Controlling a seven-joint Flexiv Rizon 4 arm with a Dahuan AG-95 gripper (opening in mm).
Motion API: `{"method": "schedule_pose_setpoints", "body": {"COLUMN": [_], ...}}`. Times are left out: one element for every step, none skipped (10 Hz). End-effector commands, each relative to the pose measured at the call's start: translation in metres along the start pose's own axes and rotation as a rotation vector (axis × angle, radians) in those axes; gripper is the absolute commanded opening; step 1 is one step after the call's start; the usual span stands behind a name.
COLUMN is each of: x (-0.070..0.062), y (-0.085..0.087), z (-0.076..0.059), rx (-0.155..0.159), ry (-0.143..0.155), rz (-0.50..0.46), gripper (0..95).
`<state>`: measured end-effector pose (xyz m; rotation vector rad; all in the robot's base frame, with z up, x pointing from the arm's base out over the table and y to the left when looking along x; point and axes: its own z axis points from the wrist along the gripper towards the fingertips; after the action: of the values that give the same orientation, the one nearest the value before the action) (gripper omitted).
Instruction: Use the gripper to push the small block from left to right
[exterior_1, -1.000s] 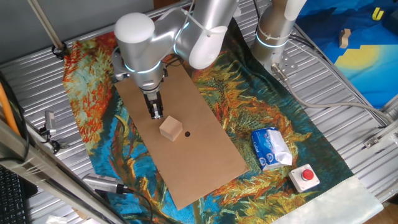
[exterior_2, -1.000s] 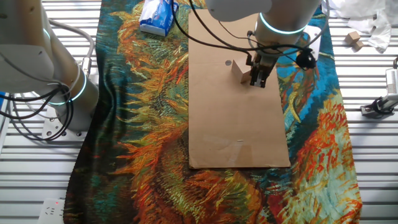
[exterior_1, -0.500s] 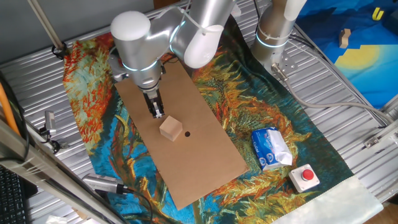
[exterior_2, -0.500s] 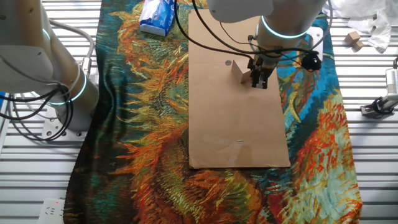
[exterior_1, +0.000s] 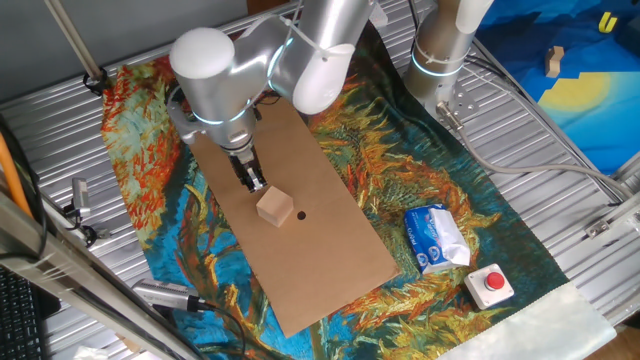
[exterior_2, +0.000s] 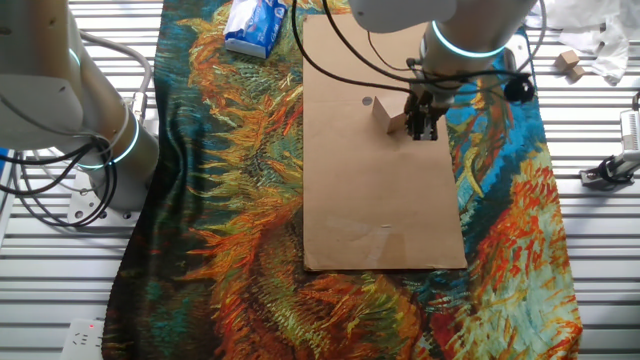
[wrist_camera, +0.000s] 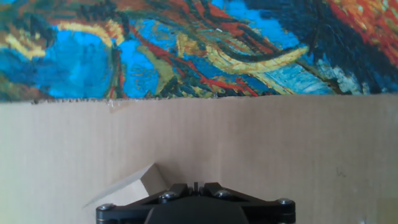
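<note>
The small block (exterior_1: 274, 206), a light-tan wooden cube, sits on the brown board (exterior_1: 330, 250) next to a small dark dot. My gripper (exterior_1: 254, 182) is shut and empty, its narrow black tip low over the board just up-left of the block, close to it or touching. In the other fixed view the gripper (exterior_2: 424, 130) stands just right of the block (exterior_2: 389, 117). In the hand view the block (wrist_camera: 127, 186) shows at the lower left beside the gripper (wrist_camera: 196, 185), whose fingers are together.
A white-and-blue packet (exterior_1: 436, 238) and a red-button box (exterior_1: 490, 285) lie on the patterned cloth right of the board. A second upright arm (exterior_1: 440, 45) stands at the back. A small wooden piece (exterior_1: 555, 60) lies far off on blue.
The arm has only turned its wrist a little in place, the tip staying low beside the block. The block has not moved.
</note>
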<state>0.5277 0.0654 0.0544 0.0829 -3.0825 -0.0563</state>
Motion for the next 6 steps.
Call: {"method": "schedule_pose_setpoints", "body": {"x": [-0.0001, 0.0005, 0.0022, 0.0028, 0.0029, 0.003], "y": [-0.0002, 0.0004, 0.0023, 0.0035, 0.0055, 0.0062], "z": [0.0001, 0.0011, 0.0039, 0.0062, 0.0079, 0.0086], "rx": [0.006, 0.003, 0.001, -0.008, -0.018, -0.018], "ry": [0.001, 0.0, -0.003, -0.006, -0.01, -0.012], "rz": [-0.015, 0.006, 0.03, 0.046, 0.063, 0.072], "gripper": [0.0, 0.0, 0.0, 0.0, 0.0, 0.0]}}
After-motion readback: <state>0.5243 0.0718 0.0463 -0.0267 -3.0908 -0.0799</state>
